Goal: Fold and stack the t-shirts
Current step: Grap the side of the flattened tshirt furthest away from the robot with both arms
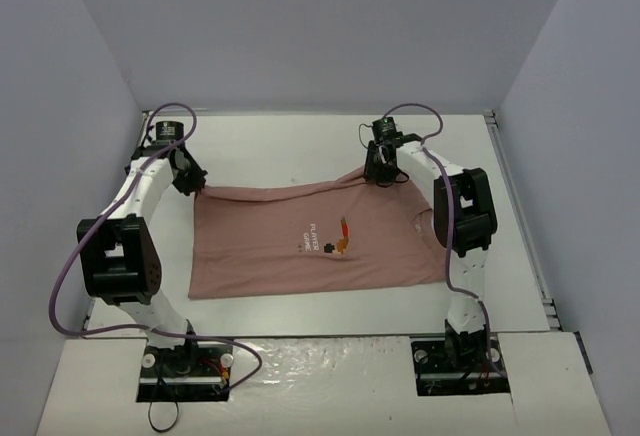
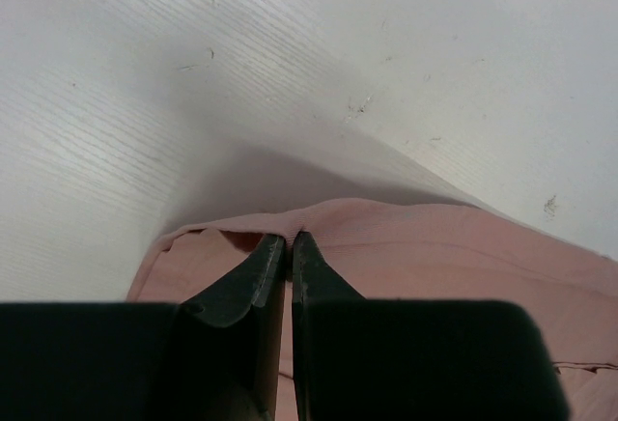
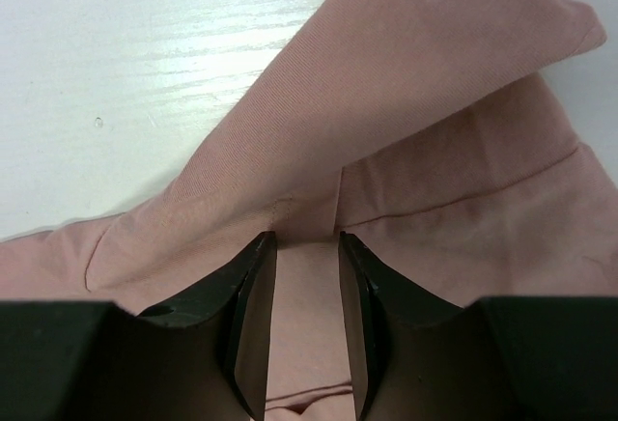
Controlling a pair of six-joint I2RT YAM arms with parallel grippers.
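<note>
- A white, faintly grained table [image 1: 300, 146] sits boxed in by plain grey walls. The dusty-pink t-shirt [image 1: 270, 246] lies spread on it between the two arms, hem end to the left and sleeve end to the right.
- Left risk: the left gripper [image 2: 288, 239] is clenched on only a thin lip of cloth at the far hem corner. I judge that a quick or long pull could slide that sliver out from between the fingers. The corner would then drop short of its fold line.
- Middle risk: only two points on the far edge are attended, so the span between them may sag or drag on the table. The fold could then land skewed or creased.
- Right risk: the right gripper [image 3: 306, 238] has its jaws standing apart at the far sleeve [image 3: 435, 73], with cloth at both tips. They do not clamp it yet. If they bite nothing, or only the top layer, one side would lift alone and the shirt would twist.
- Look, left: the corner is slightly raised and curled at the pinch, with a shadow beneath it.
- Look, middle: the body is flat, smooth and face up. It shows a small orange-and-dark chest graphic [image 1: 343, 238] with white lettering beside it.
- Look, right: the sleeve is doubled over in a diagonal flap of soft matte knit, with its seams showing. Nothing is folded or stacked yet.
</note>
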